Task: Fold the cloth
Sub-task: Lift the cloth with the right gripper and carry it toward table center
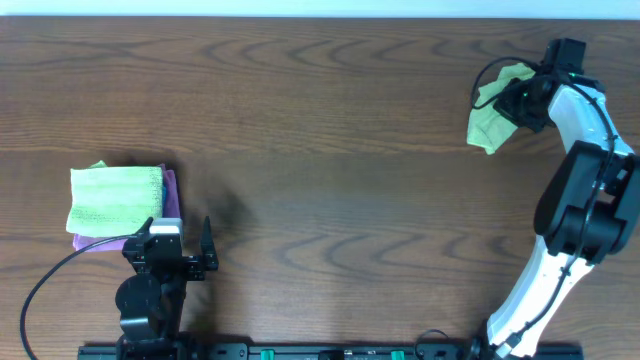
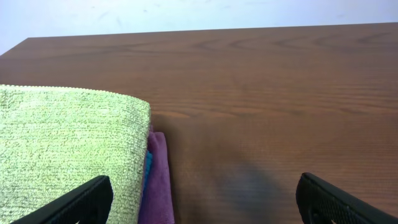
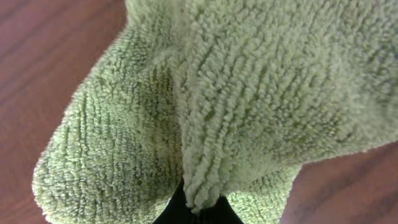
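Overhead and wrist views of a dark wood-grain table. At far left, about midway between the front and back edges, lay a folded pale green cloth square stacked on a purple cloth, whose edge showed along the square's right and front sides. The left wrist view also showed a thin blue sliver between the two. Just right of this stack, the left gripper was raised with its fingers spread wide and nothing between them, one finger close beside the stack and the other over bare wood. At far right, toward the back edge, the right arm reached away from its base. The right gripper was closed on the cloth, a lime-green towel bunched into an irregular clump extending left of the gripper. In the right wrist view its ribbed pile gathered into a ridge that ran down into the dark jaws at the bottom edge, with wood visible at both sides. Whether its lower part touched the table could not be told
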